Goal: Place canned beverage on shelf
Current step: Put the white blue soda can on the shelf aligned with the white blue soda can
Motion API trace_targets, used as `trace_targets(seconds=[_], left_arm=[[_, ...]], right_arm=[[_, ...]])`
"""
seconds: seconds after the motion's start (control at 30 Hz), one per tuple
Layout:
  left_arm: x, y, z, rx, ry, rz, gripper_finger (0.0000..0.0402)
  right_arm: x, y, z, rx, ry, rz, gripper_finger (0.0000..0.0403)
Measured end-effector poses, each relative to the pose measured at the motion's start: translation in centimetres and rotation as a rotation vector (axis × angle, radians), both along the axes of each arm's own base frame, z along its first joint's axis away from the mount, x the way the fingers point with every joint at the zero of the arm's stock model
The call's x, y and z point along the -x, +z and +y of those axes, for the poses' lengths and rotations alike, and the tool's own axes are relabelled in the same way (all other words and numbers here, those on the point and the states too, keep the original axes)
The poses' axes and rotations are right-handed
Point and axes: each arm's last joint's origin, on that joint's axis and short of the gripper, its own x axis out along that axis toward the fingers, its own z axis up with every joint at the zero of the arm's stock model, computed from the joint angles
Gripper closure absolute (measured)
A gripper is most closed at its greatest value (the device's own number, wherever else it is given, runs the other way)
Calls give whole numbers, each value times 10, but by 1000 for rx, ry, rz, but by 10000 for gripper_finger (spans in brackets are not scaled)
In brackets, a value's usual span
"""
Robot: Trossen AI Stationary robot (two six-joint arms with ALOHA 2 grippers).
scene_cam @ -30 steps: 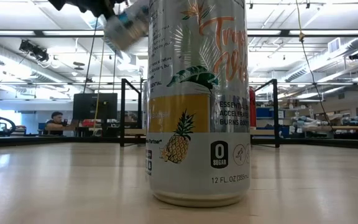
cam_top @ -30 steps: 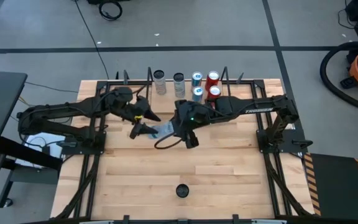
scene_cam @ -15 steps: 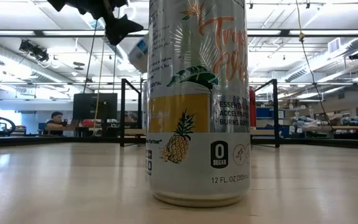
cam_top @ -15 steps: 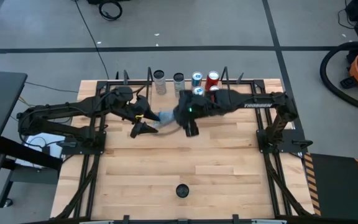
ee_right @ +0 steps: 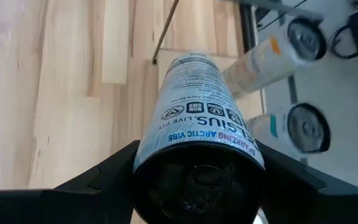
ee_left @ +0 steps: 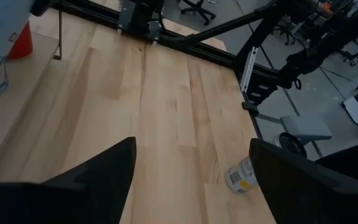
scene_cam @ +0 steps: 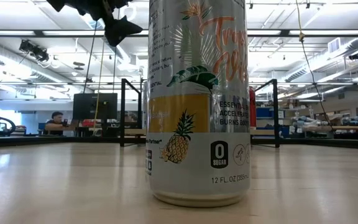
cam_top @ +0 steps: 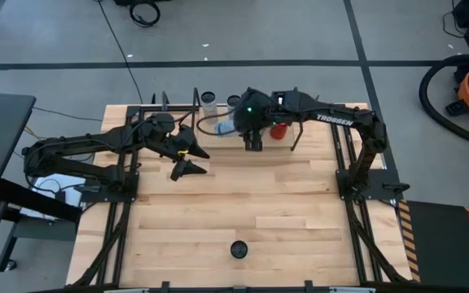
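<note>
One canned beverage (ee_right: 197, 118) sits clamped between the fingers of the right gripper (cam_top: 233, 124), held on its side above the shelf (cam_top: 324, 110) at the far edge of the table (cam_top: 243, 203). In the right wrist view the can's dark top faces the camera, its silver body printed with "SPARKLING" lettering, and the two dark fingers (ee_right: 104, 174) press against either side of it. Two more cans (ee_right: 291, 127) stand just past it in that view, their dark tops turned toward the lens. From above, further cans (cam_top: 208, 99) stand on the shelf, and a red can (cam_top: 278, 130) shows just beside the right arm.

The left gripper (cam_top: 187, 161) hangs over the table near the shelf's left end, its fingers (ee_left: 98, 177) spread apart and holding nothing. Its wrist view looks down on bare wood and a pale can (ee_left: 241, 177) standing near the table's edge.

A lone can (cam_top: 238, 249) stands at the near middle of the table. It fills the low view as a tall pineapple-printed can (scene_cam: 197, 106).
</note>
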Motion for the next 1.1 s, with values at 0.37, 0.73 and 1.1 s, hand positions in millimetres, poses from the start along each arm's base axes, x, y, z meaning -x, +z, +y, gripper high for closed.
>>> trace_targets(seconds=[0.37, 0.73, 1.1], left_arm=[[0, -1, 3, -61, 76, 5, 88], [-1, -1, 3, -68, 88, 7, 88], [-1, -1, 3, -68, 88, 7, 88]], right_arm=[[20, -12, -4, -249, -57, 166, 133], [35, -19, 36, -422, -95, 392, 133], [35, -63, 48, -492, -148, 512, 130]])
